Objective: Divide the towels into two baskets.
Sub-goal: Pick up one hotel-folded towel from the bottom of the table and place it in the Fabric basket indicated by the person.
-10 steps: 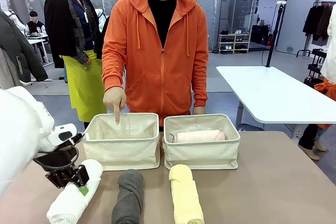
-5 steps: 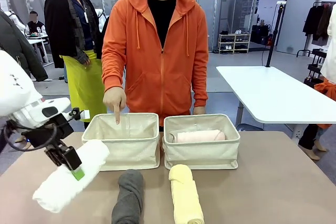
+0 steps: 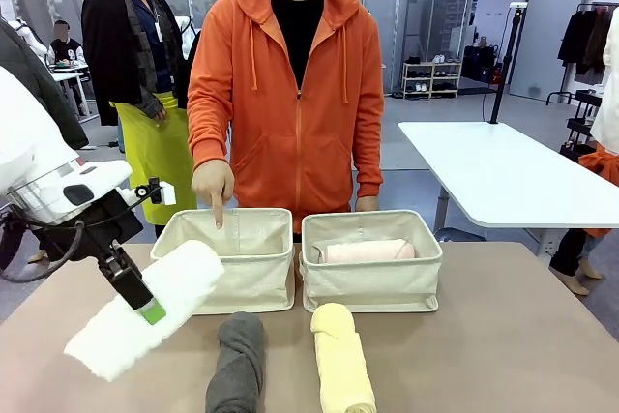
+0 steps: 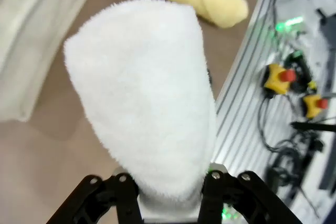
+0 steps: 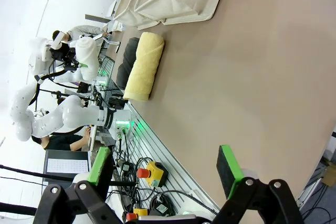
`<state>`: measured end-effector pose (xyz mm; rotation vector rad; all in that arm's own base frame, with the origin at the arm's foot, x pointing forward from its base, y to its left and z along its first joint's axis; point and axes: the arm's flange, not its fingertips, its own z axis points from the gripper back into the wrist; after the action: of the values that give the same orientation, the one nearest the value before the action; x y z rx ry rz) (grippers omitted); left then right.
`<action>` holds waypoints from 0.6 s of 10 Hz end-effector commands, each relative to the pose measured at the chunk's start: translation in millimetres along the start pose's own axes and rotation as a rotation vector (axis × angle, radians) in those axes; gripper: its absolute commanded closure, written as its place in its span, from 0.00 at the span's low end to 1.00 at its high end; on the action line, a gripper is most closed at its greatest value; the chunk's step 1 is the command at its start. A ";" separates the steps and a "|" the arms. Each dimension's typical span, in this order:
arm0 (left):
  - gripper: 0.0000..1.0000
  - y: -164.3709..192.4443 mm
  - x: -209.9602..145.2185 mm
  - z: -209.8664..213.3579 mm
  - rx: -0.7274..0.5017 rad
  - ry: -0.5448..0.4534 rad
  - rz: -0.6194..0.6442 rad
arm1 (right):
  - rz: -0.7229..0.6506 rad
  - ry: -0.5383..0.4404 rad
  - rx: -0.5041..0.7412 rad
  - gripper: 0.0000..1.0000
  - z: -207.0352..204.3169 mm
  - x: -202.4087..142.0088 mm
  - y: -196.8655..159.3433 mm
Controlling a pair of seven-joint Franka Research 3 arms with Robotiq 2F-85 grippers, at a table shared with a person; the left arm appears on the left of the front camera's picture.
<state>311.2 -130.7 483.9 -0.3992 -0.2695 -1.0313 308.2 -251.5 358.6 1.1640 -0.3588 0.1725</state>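
Note:
My left gripper [image 3: 145,305] is shut on the white towel [image 3: 145,309], holding the roll tilted in the air in front of the left basket [image 3: 228,268]. In the left wrist view the white towel [image 4: 144,100] rises from between my fingers [image 4: 125,195]. The dark grey towel [image 3: 237,360] and the pale yellow towel [image 3: 341,357] lie on the table before the baskets. A pale pink towel [image 3: 368,250] lies in the right basket [image 3: 371,276]. The person's hand [image 3: 212,186] points a finger down into the left basket. My right gripper [image 5: 165,174] stands open over bare table.
A person in an orange hoodie [image 3: 290,94] stands behind the baskets. A white table [image 3: 503,176] stands off to the right. The right wrist view shows the table's near edge with a metal rail [image 5: 152,156], cables and a red stop button [image 5: 144,172].
My left gripper has lifted the white towel off the table and carried it up and slightly right, toward the left basket. The other towels and the person's pointing hand stayed put.

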 end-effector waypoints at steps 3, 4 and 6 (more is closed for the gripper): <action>0.71 0.0 0.0 0.0 0.000 0.000 0.000 | -0.003 0.016 0.000 0.00 0.1 -2.1 3.6; 0.71 0.0 0.0 0.0 0.000 0.000 0.000 | -0.003 0.016 0.000 0.00 0.1 -2.1 3.6; 0.60 -6.7 16.5 23.5 0.115 -0.023 -0.167 | -0.003 0.016 0.000 0.00 0.1 -2.1 3.6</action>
<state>313.6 -133.3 491.6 -0.3748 -0.3050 -1.0915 308.2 -251.5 358.6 1.1640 -0.3587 0.1725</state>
